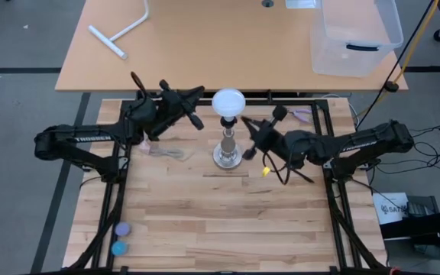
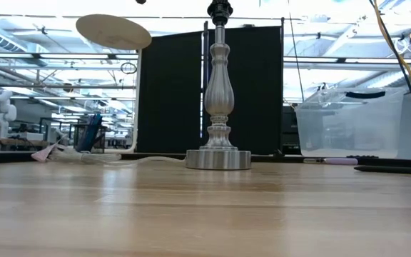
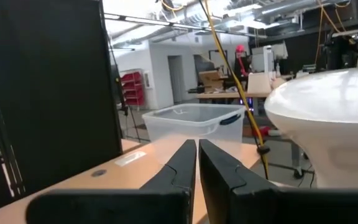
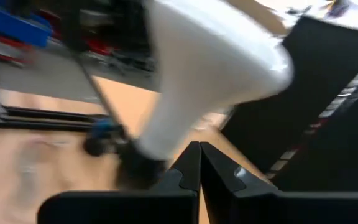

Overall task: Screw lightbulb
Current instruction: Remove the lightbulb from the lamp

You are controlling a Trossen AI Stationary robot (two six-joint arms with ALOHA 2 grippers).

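Both end effectors, the left end effector (image 1: 198, 122) and the right end effector (image 1: 244, 122), have fingers pressed together on nothing, flanking the lightbulb (image 1: 228, 101), which sits atop the lamp post (image 1: 228, 145) on the counter (image 1: 205, 221). Seating seems done or paused; next, probably regrasp the globe to twist. White lettering on the left arm is too small to read

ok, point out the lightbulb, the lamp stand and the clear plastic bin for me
lightbulb (image 1: 228, 101): high view, top of the white globe.
lamp stand (image 2: 218, 93): low view, the swelling middle of the metal post.
clear plastic bin (image 1: 355, 34): high view, its see-through side wall.
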